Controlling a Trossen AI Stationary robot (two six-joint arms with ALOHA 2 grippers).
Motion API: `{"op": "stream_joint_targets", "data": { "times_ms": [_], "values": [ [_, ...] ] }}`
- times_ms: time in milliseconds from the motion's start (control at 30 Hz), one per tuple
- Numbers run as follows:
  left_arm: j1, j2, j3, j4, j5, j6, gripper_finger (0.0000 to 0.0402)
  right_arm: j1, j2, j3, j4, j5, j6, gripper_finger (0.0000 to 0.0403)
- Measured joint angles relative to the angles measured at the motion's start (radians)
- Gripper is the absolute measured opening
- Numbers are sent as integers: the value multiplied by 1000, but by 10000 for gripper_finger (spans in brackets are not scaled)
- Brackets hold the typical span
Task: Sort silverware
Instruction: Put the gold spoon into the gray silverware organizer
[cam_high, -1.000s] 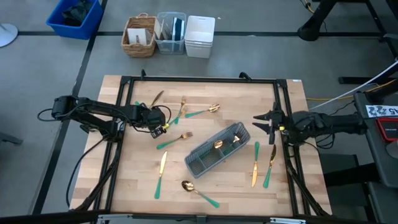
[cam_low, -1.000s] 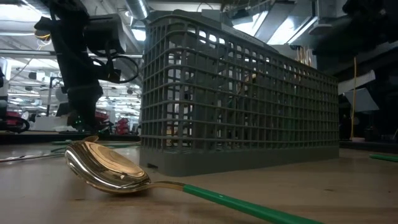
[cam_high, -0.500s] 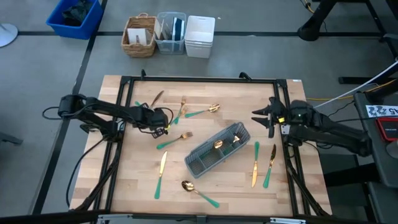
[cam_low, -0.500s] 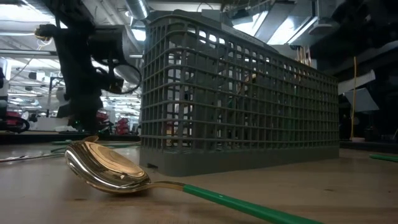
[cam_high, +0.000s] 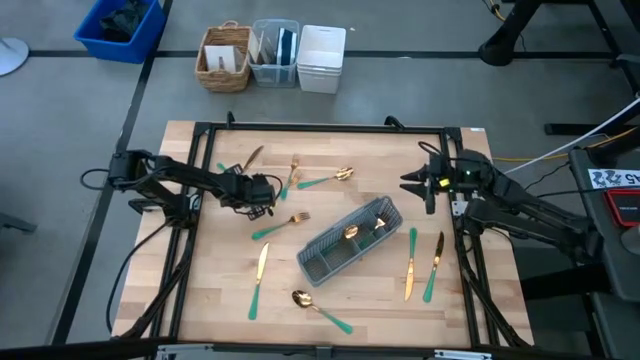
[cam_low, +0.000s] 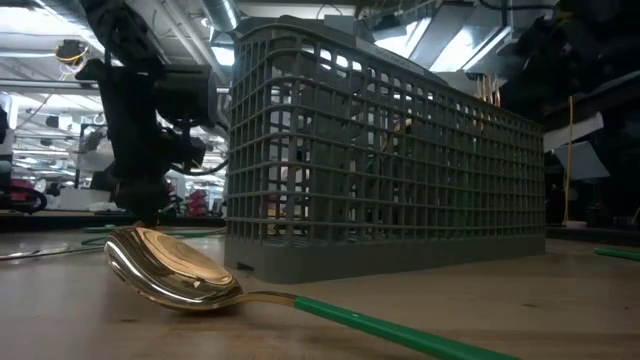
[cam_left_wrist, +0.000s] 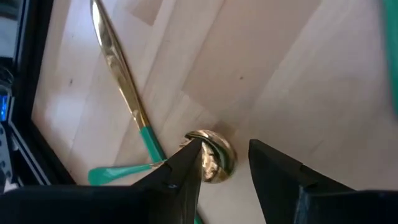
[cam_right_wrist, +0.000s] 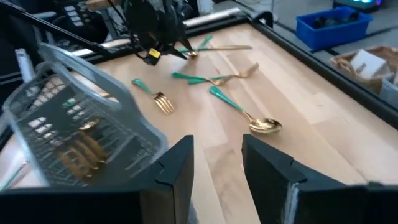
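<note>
Grey caddy (cam_high: 349, 240) amid scattered silverware (cam_high: 321, 181); left end effector (cam_high: 262, 196) and right end effector (cam_high: 417, 183) part open, empty.

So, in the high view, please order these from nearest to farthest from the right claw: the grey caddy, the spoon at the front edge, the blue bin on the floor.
From the right claw:
1. Grey caddy, mid-table.
2. Spoon, front edge.
3. Blue bin, on the floor off the far left corner.

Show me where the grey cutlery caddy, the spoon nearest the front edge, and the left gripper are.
Cutlery caddy (cam_high: 322, 262), high view, on its front-left rim.
Front spoon (cam_high: 302, 298), high view, on its gold bowl.
Left gripper (cam_high: 266, 194), high view, midway between its fingertips, jaws open over a spoon's bowl.
</note>
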Motion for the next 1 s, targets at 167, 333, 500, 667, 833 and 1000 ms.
{"op": "stream_joint_targets", "data": {
  "times_ms": [167,333,500,667,833,1000],
  "values": [
    [48,7,0,8,-11,3,124,-21,60,0,6,0,-12,136],
    [97,8,0,7,-13,-1,121,-20,102,0,7,-20,-29,136],
    [127,8,0,7,36,2,75,-20,109,0,9,-35,-31,136],
    [131,8,0,3,40,6,12,-20,109,0,9,-35,-44,136],
    [132,7,0,6,52,2,20,-20,109,0,9,-35,-48,136],
    [126,7,0,5,47,-21,8,-20,109,0,9,-35,-53,136]
  ]
}}
